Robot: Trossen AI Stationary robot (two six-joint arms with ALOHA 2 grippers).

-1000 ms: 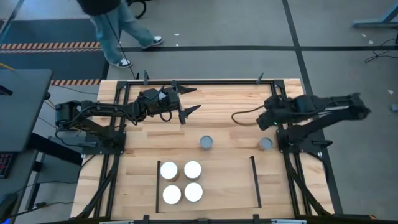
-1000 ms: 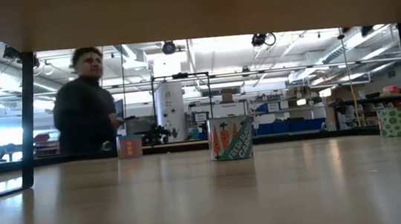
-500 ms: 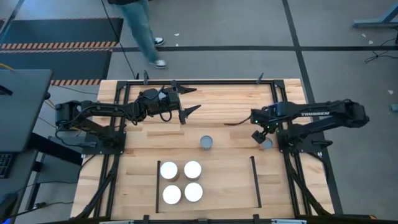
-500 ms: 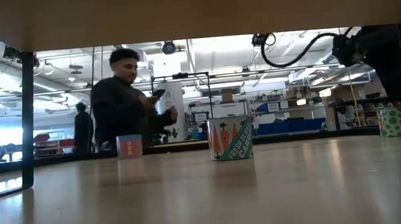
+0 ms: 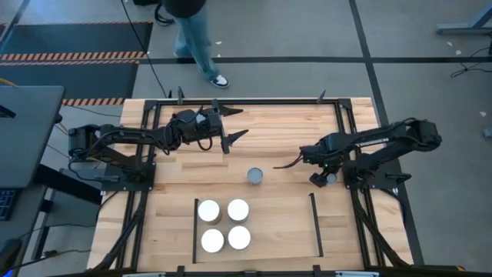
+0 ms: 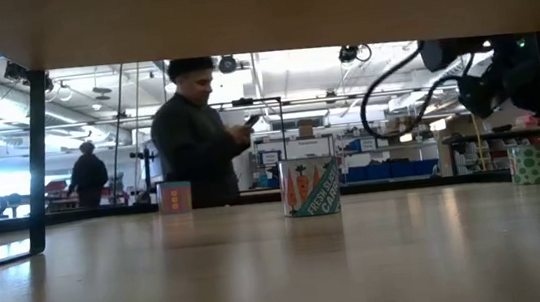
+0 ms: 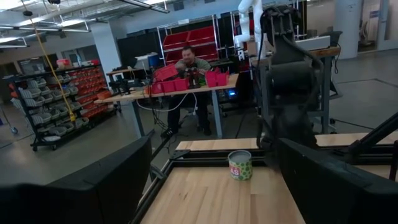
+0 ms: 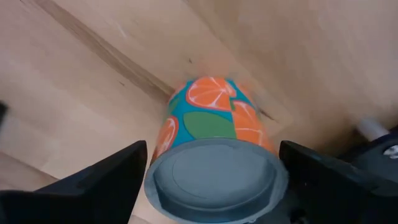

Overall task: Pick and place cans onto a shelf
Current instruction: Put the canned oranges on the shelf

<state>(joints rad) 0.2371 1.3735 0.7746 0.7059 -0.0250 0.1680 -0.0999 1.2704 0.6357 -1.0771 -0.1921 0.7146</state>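
Right gripper [image 8: 214,180] open around orange-sided can [image 8: 214,134] — unobstructed.

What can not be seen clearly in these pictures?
- High view: the orange can is mostly covered by the right pincer.
- Right wrist view: the can's base is hidden behind its own body, so contact with the fingers is uncertain.
- Low view: the right arm is cut off by the upper board; its pincer does not show.
- Left wrist view: the green can's label is too small to read.
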